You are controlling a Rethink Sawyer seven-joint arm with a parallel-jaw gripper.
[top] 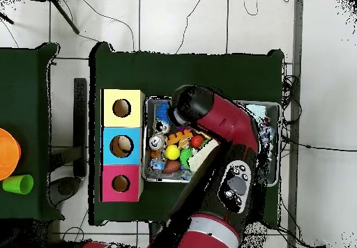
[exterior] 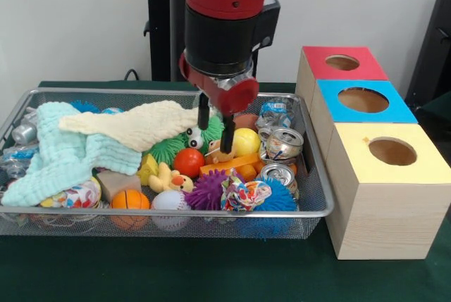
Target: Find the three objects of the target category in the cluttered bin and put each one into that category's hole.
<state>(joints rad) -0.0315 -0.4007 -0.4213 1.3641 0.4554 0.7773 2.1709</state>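
Note:
A wire mesh bin (exterior: pixel 211 215) holds a jumble of toys, cloths and cans. My gripper (exterior: pixel 215 131) hangs open over the middle of the bin, its fingertips (exterior: pixel 227 140) just above a green spiky ball (exterior: pixel 168 149) and a yellow ball (exterior: pixel 246 141); nothing is between them. Close by lie a red ball (exterior: pixel 188 162), an orange block (exterior: pixel 229 163), a rubber duck (exterior: pixel 169 179) and two opened cans (exterior: pixel 284 143). Three wooden boxes stand beside the bin, each with a round hole: red top (exterior: pixel 343 63), blue top (exterior: pixel 363 100), yellow top (exterior: pixel 392 151). In the overhead view the arm (top: pixel 216 120) hides the gripper.
A light blue cloth (exterior: pixel 60 154) and a cream cloth (exterior: pixel 137 124) cover the bin's left half. A purple spiky ball (exterior: pixel 208 191), a blue spiky ball (exterior: pixel 278 196) and a small basketball (exterior: pixel 130 200) lie along the front. An orange bowl (top: pixel 7 153) and a green cup (top: pixel 19 184) sit on a side table.

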